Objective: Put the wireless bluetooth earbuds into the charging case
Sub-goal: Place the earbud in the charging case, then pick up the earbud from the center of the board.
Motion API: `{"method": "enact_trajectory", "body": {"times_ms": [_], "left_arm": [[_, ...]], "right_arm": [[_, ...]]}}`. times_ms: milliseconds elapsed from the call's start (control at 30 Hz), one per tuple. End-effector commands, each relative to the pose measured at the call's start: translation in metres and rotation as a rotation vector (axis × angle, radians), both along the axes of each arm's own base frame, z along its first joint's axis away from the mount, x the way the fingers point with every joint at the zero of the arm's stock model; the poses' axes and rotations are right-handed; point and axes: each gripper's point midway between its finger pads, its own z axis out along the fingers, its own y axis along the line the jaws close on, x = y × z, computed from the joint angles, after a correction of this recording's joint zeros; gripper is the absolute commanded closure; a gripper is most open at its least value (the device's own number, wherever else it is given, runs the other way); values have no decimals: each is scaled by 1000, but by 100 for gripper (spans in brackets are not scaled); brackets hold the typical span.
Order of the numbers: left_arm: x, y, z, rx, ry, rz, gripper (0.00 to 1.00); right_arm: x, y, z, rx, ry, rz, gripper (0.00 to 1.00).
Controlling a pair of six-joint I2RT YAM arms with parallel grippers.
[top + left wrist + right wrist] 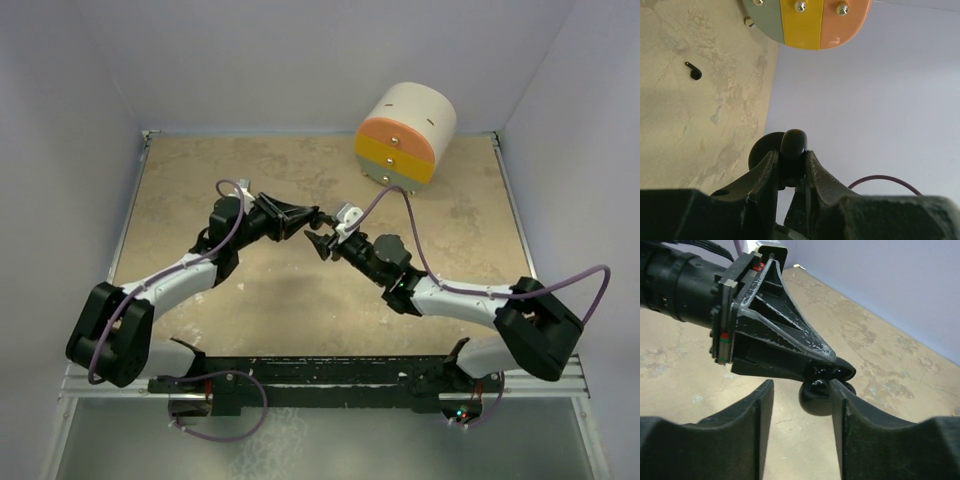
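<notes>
My left gripper (308, 213) is shut on a small black charging case (793, 142) and holds it above the middle of the table. The case's round lid stands open behind it. In the right wrist view the case (817, 400) hangs from the left gripper's fingertips (815, 347). My right gripper (802, 385) is open, with its right finger touching or nearly touching the case. In the top view the right gripper (320, 243) is just to the right of the left one. A tiny black earbud (694, 73) lies on the table beyond. The other earbud is out of view.
A cream cylinder with green, yellow and orange drawer fronts (405, 135) lies at the back right, and shows in the left wrist view (800, 22). Pale walls enclose the beige table (200, 190). A purple cable (400, 195) loops over the right arm.
</notes>
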Motion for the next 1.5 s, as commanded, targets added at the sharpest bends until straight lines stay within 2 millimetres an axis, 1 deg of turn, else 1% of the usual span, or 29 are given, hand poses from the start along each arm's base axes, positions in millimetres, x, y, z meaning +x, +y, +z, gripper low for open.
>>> {"method": "enact_trajectory", "body": {"times_ms": [0,133,200,233,267,300,333,467,533,633,700,800,900,1133,1367,1467], "left_arm": [[12,-6,33,-33,-122,-1,100],[12,-7,22,-17,-118,-4,100],[10,-6,18,-14,-116,-5,100],[9,-5,16,-14,-118,-7,100],[7,-4,14,-12,-120,-7,100],[5,-4,12,-10,-122,-11,100],[3,-4,11,-6,-128,-16,100],[-6,-1,5,21,-156,-39,100],[-11,1,0,36,-155,-43,100],[-18,4,-5,53,-155,-50,100],[-22,6,-6,56,-155,-50,100],[-26,9,-7,61,-160,-50,100],[-29,11,-8,68,-160,-52,100],[-32,13,-14,68,-154,-52,100],[-30,13,-17,64,-147,-54,100],[-30,14,-18,63,-145,-52,100]], "right_arm": [[-10,-12,39,128,-6,-12,45],[3,-44,61,217,32,-188,29],[12,-61,65,253,78,-285,18],[17,-69,58,256,133,-346,14],[24,-78,52,259,181,-405,13],[32,-83,51,276,232,-441,13],[37,-86,44,273,284,-474,13],[52,-99,-11,229,531,-617,14],[54,-102,-43,192,634,-651,14],[51,-102,-81,146,750,-667,12],[51,-104,-103,111,801,-683,12],[55,-111,-128,72,852,-724,12],[61,-117,-141,51,872,-761,12],[69,-126,-163,17,896,-796,12],[76,-134,-174,3,900,-811,13],[80,-138,-179,-3,902,-820,17]]}}
